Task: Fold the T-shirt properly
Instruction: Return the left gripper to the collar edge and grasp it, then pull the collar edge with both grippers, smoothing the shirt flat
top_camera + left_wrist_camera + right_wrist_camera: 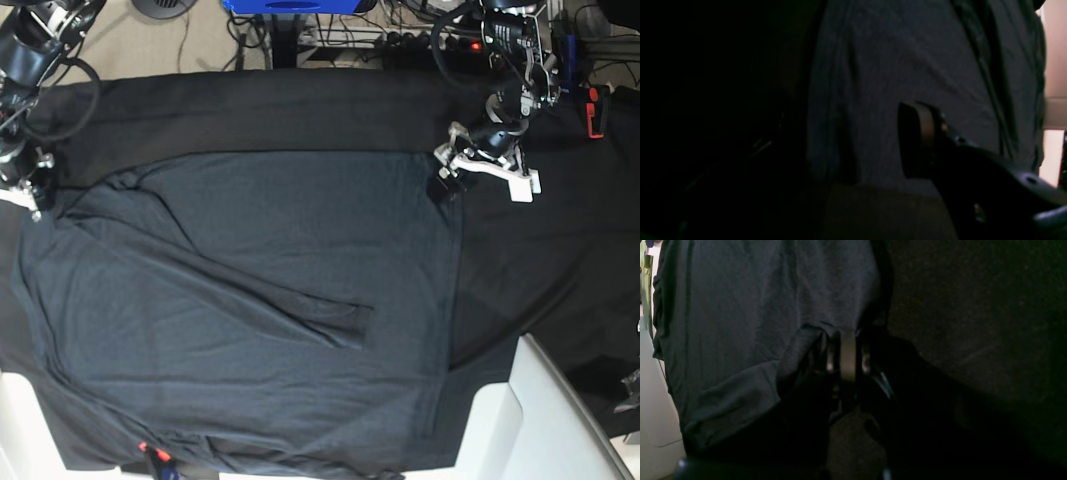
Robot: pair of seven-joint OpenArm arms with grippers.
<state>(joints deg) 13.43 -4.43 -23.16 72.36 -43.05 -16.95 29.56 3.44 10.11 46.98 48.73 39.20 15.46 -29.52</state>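
Observation:
The T-shirt (250, 300) lies spread out, slate blue-grey, on the black tablecloth (300, 110), with a crease near its middle. My right gripper (32, 190) is at the shirt's left edge. In the right wrist view it (846, 336) is shut on a bunched fold of the T-shirt (740, 306). My left gripper (443, 183) is at the shirt's far right corner. In the left wrist view one finger (917, 136) shows over the T-shirt (890, 66). The wide space to its left is dark, and the T-shirt's edge shows between the open jaws.
White table parts (545, 410) show at the front right and front left. Cables and equipment (400, 30) line the far edge. A red item (595, 110) sits at the far right. A small red-orange tag (150, 452) lies at the shirt's front edge.

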